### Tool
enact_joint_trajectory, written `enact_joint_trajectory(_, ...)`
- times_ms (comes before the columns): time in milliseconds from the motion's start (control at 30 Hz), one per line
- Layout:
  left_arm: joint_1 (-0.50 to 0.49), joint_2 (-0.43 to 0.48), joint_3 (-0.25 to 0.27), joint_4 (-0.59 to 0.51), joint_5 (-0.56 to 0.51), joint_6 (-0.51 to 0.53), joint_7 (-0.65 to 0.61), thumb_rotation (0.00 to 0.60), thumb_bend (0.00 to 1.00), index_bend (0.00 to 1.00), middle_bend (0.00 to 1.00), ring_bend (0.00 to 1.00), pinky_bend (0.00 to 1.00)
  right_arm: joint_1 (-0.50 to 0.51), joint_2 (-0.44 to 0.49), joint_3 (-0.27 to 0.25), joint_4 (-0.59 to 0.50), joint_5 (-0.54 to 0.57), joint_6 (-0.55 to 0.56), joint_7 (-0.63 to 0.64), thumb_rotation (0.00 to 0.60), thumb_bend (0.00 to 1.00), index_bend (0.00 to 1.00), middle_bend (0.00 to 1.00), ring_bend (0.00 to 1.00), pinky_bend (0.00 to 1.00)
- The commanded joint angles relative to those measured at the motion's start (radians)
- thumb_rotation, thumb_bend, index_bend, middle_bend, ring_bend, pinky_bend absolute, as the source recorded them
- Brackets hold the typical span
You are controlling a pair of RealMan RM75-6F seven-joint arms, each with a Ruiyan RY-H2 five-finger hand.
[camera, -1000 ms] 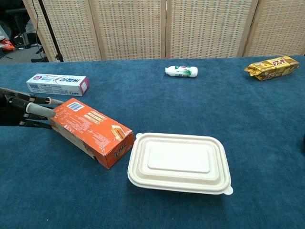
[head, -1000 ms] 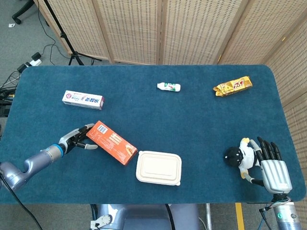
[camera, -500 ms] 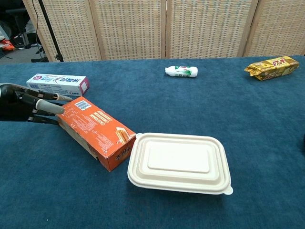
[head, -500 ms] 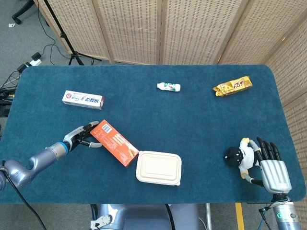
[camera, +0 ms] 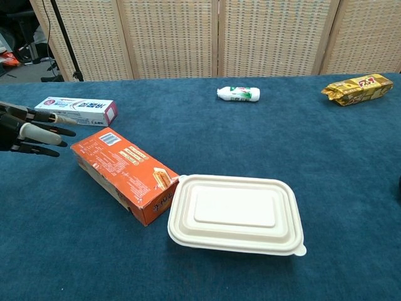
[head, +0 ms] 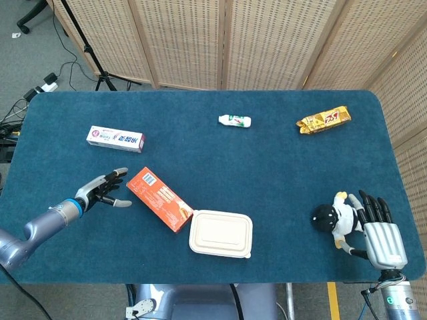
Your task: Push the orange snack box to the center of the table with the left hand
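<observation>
Orange snack box (head: 159,199) flat on blue table (head: 267,167), left of centre toward near edge; lying diagonal, near-right corner touching or just about touching white lidded food container (head: 221,233); same contact visible in chest view, box (camera: 123,174) against container (camera: 237,214).

Left hand (head: 101,191) just beside box's far-left end, apart from it; fingers spread and pointing toward box, holding nothing; small gap of bare cloth between fingertips (camera: 55,133) and box in chest view; left hand (camera: 25,130) hovering low at left frame edge there.

Right hand (head: 380,230) near right near corner of table, fingers extended and apart, lying against black-and-white plush toy (head: 333,216); cannot tell whether gripping or only resting beside it; not seen in chest view.

Elsewhere: toothpaste box (head: 115,138) far-left, well apart from snack box; small white bottle (head: 235,121) lying on its side at far centre; yellow snack packet (head: 323,120) far-right; wicker screen panels (head: 267,40) behind table.
</observation>
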Motion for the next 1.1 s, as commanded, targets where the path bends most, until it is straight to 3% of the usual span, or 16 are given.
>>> enact_joint_trajectory(33, 0.012, 0.034, 0.003, -0.032, 0.007, -0.004, 0.028, 0.600, 0.02, 0.00, 0.00, 0.00, 0.00, 0.000, 0.000, -0.001, -0.001, -0.002, 0.001, -0.001, 0.600, 0.05, 0.02, 0.00, 0.00, 0.00)
enact_joint_trajectory(367, 0.026, 0.128, 0.014, -0.205, 0.081, 0.011, 0.145, 0.600, 0.02, 0.00, 0.00, 0.00, 0.00, -0.001, 0.001, -0.002, -0.004, -0.002, 0.000, 0.001, 0.600, 0.05, 0.02, 0.00, 0.00, 0.00)
enact_joint_trajectory(600, 0.066, 0.098, 0.000, -0.236, 0.028, 0.094, 0.305, 0.600, 0.02, 0.00, 0.00, 0.00, 0.00, -0.002, 0.004, 0.000, -0.003, -0.001, 0.001, 0.009, 0.600, 0.05, 0.02, 0.00, 0.00, 0.00)
enact_joint_trajectory(800, 0.104, 0.049, -0.014, -0.261, -0.079, 0.206, 0.575, 0.600, 0.02, 0.00, 0.00, 0.00, 0.00, 0.000, 0.003, -0.003, -0.004, -0.004, -0.002, 0.005, 0.600, 0.05, 0.02, 0.00, 0.00, 0.00)
enact_joint_trajectory(1000, 0.134, -0.066, -0.010, -0.271, -0.228, 0.439, 1.138, 0.600, 0.02, 0.00, 0.00, 0.00, 0.00, 0.000, 0.002, -0.002, -0.003, -0.003, -0.002, 0.005, 0.600, 0.05, 0.02, 0.00, 0.00, 0.00)
enact_joint_trajectory(1100, 0.135, -0.115, -0.012, -0.291, -0.274, 0.527, 1.352, 0.600, 0.03, 0.00, 0.00, 0.00, 0.00, -0.001, 0.003, -0.002, -0.003, -0.005, 0.001, 0.007, 0.600, 0.05, 0.02, 0.00, 0.00, 0.00)
